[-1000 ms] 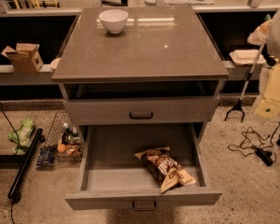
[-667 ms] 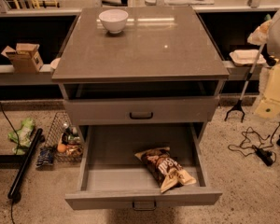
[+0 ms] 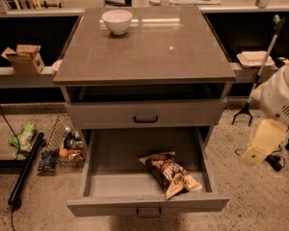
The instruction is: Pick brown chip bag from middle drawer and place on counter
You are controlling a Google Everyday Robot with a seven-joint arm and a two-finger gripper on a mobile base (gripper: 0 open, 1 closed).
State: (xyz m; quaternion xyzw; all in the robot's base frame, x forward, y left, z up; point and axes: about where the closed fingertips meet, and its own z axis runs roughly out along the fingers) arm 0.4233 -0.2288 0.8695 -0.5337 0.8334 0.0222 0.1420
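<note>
Robotics test lab: lone drawer cabinet (image 3: 192,113), loose cable (image 3: 6,124) on speckled floor (image 3: 260,201), prop-filled wire basket (image 3: 58,134). Gripper (image 3: 261,146) hangs at the right edge.

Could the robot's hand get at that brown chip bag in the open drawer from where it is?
Probably yes. The pale hand hangs off to the right, beside the wide grey open drawer. The crinkly dark brown chip bag lies uncovered on the drawer floor near the front, with nothing above it.

Glossy grey-brown stone-like counter (image 3: 154,52); crinkly, shiny brown chip bag (image 3: 171,173) on the matt, smooth grey middle drawer (image 3: 118,174). Right of that drawer hangs the smooth, pale plastic-looking gripper (image 3: 256,149).
</note>
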